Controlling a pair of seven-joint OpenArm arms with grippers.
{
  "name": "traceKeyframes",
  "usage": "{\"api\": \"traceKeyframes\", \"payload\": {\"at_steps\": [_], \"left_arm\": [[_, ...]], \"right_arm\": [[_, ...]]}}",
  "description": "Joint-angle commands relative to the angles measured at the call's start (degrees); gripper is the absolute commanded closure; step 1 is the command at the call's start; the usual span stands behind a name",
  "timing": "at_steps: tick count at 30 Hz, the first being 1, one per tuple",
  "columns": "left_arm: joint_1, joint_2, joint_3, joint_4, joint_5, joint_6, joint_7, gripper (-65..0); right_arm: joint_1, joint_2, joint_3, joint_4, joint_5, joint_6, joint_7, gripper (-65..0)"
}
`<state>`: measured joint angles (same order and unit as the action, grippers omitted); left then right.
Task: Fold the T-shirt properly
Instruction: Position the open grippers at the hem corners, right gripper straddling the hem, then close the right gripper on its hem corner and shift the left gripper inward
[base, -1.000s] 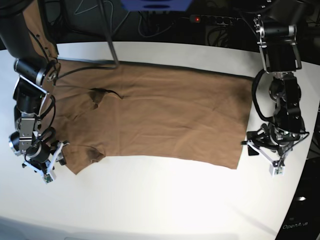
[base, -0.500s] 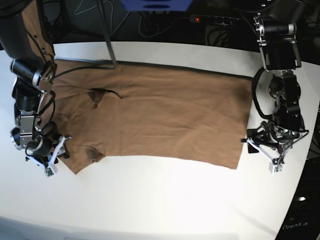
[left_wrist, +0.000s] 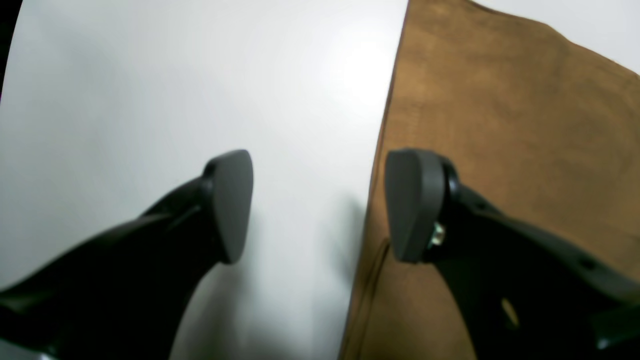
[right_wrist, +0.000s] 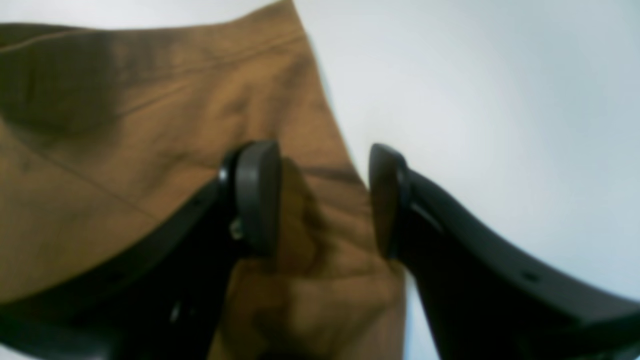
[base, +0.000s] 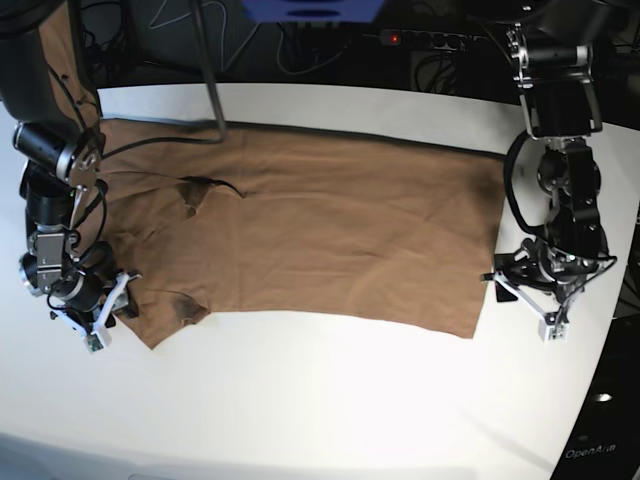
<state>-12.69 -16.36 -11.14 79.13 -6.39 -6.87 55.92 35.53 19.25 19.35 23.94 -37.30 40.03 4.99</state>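
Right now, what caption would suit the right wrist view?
Open jaws of the right gripper straddle the edge of the wrinkled brown T-shirt on a white surface.

T-shirt (base: 320, 230): plain brown; print-free in the base view.
T-shirt, lower part of the left wrist view: darker brown than at upper right.
T-shirt, upper left of the right wrist view: brown, with darker, near-olive shaded patches.
Table (base: 300, 400): white, uniform; faint blue-grey tint in the right wrist view.
Left gripper (base: 530, 292): black, with small silver-grey spots.
Right gripper (base: 108, 312): black, with light grey and silver parts.
Lettering (base: 590, 452), lower right of the base view: pale grey on black.
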Motion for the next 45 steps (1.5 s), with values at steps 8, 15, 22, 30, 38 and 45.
{"api": "traceKeyframes", "payload": {"at_steps": [8, 15, 22, 30, 38, 45], "left_arm": [[-1.33, -0.65, -0.25, 1.09, -0.33, 0.06, -1.02, -40.5], [-1.33, -0.65, -0.25, 1.09, -0.42, 0.06, -1.02, -40.5], [-1.33, 1.02, -0.25, 1.09, -0.42, 0.06, -1.28, -40.5], [-1.77, 2.51, -0.25, 1.09, -0.07, 0.06, -1.55, -40.5], [-2.48, 2.34, -0.25, 1.09, -0.07, 0.06, -1.72, -40.5], [-2.92, 2.43, -0.25, 1.0, -0.07, 0.06, -1.64, -40.5]], "right_arm": [[0.47, 0.75, -0.06, 0.63, 0.07, -0.03, 0.32, -24.4], [0.56, 0.67, -0.06, 0.72, 0.07, -0.03, 0.32, -5.7], [0.56, 0.67, -0.06, 0.8, 0.07, -0.03, 0.32, -2.6], [0.74, 0.93, 0.21, 2.74, 0.07, -0.03, 0.32, -3.6], [-8.06, -0.92, 0.12, 23.13, 0.16, -0.03, -0.03, -3.6], [-5.07, -1.09, 0.38, 24.36, 0.42, -0.03, -6.44, -10.6]]}}
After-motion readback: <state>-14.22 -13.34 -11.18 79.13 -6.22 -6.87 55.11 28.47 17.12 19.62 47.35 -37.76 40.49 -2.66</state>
